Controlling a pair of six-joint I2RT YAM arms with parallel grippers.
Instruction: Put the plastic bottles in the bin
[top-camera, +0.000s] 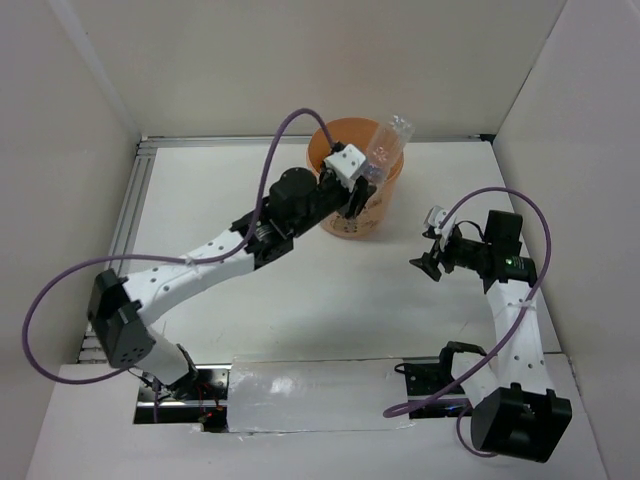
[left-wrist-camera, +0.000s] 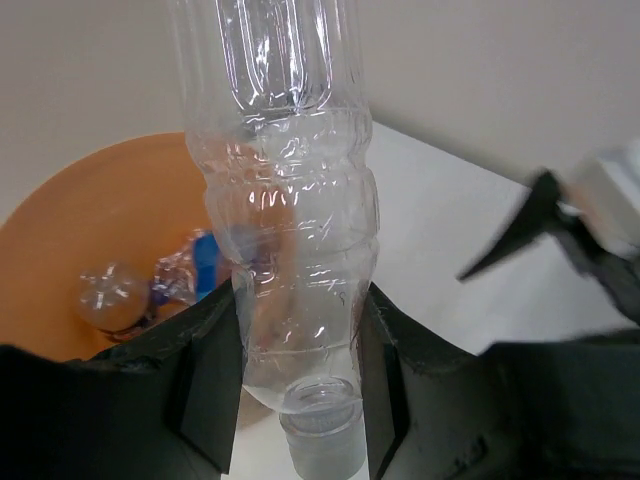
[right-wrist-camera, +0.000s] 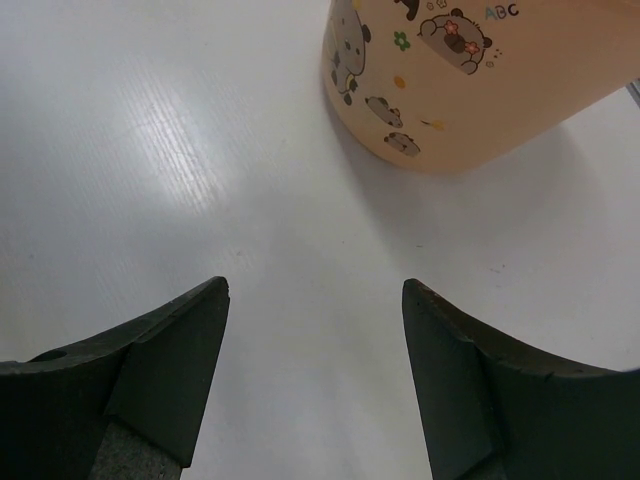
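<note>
White bench holds the orange bin, and at the bin's rim the left jaws are clamped on a clear bottle near its neck, so it may tip outside if dropped now, while the right jaws are apart and empty beside the bin.

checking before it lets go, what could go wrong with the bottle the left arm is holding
The left gripper pinches the clear bottle near its neck, with the body leaning over the rim of the bin; released here, it might tip outside onto the table. The left arm sits close against the bin's side, so a swing could nudge it.
</note>
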